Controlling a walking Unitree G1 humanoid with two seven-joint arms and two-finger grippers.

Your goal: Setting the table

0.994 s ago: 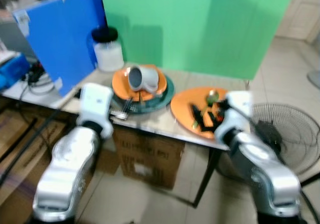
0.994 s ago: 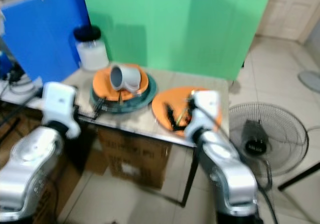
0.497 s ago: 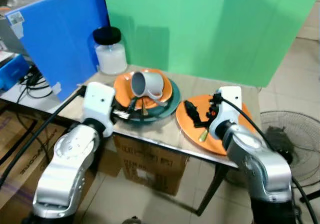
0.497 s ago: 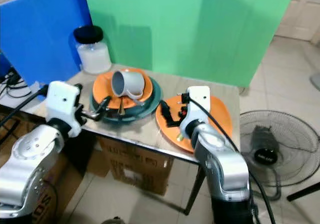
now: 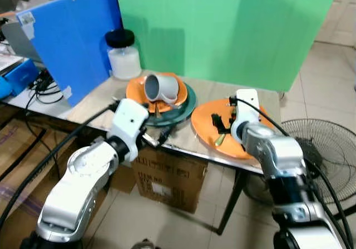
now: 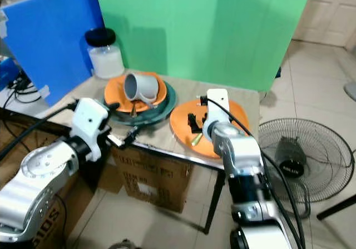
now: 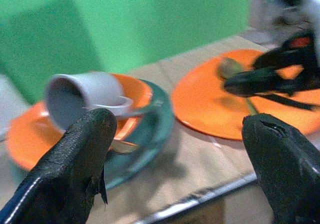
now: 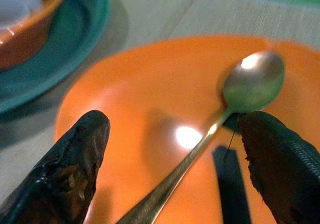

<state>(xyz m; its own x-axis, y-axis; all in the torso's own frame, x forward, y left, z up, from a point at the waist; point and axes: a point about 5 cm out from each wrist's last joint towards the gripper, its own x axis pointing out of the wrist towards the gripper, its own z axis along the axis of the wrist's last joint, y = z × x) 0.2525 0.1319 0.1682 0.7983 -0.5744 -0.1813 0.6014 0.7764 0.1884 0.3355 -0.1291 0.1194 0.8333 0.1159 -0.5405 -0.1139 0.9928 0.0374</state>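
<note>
Your right pincer [image 8: 170, 149] hovers wide open over the spoon [image 8: 220, 129] on the orange plate [image 5: 245, 143]; your left pincer [image 7: 190, 149] gapes open at the counter's [image 5: 189, 135] front edge.

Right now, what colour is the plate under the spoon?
Orange. The plate shows best in the right wrist view, with the spoon lying on it.

So on my desk [image 5: 183, 140] there's a stack of plates [image 5: 183, 101] toward the left side with a mug [image 5: 160, 88] tipped over on top. Right of that sits another plate [image 5: 211, 132] near the front edge, spoon [image 8: 220, 129] lying on it. Jar [image 5: 123, 57] at the back left corner, fan [image 5: 328, 149] on the floor off the right edge.
</note>
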